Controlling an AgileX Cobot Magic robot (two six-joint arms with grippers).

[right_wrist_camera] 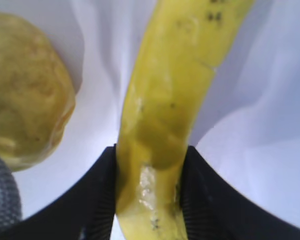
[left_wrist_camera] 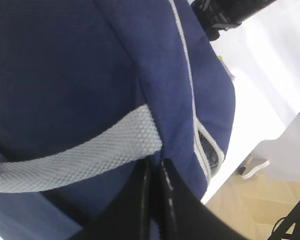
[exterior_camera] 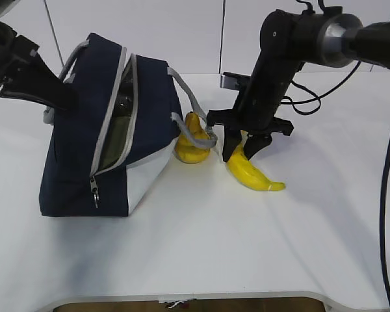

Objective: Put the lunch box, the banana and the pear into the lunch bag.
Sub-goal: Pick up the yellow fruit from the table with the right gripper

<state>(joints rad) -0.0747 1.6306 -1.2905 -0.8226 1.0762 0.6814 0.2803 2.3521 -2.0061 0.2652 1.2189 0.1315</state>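
The navy lunch bag (exterior_camera: pixel 71 162) stands at the left with its zipper open. The lunch box (exterior_camera: pixel 112 144) shows inside through the opening, its sage-green lid facing out. My left gripper (exterior_camera: pixel 64 97) is shut on the bag's upper fabric beside a grey handle; the left wrist view shows its tips (left_wrist_camera: pixel 154 167) pinching navy cloth (left_wrist_camera: pixel 90 65) just under the webbing (left_wrist_camera: pixel 90 150). The pear (exterior_camera: pixel 194 142) sits on the table against the bag's right side. My right gripper (exterior_camera: pixel 242 153) is shut on the banana (exterior_camera: pixel 253 174) at its left end, and the other end rests on the table. The right wrist view shows the banana (right_wrist_camera: pixel 175 90) between the fingers (right_wrist_camera: pixel 97 195) and the pear (right_wrist_camera: pixel 25 90) at the left.
The bag's other grey handle (exterior_camera: pixel 192 110) hangs over the pear. Black cables (exterior_camera: pixel 383 195) hang at the right edge and behind the right arm. The white table's front edge (exterior_camera: pixel 182 298) is close to the camera. In the left wrist view the floor (left_wrist_camera: pixel 255 205) shows beyond the table edge.
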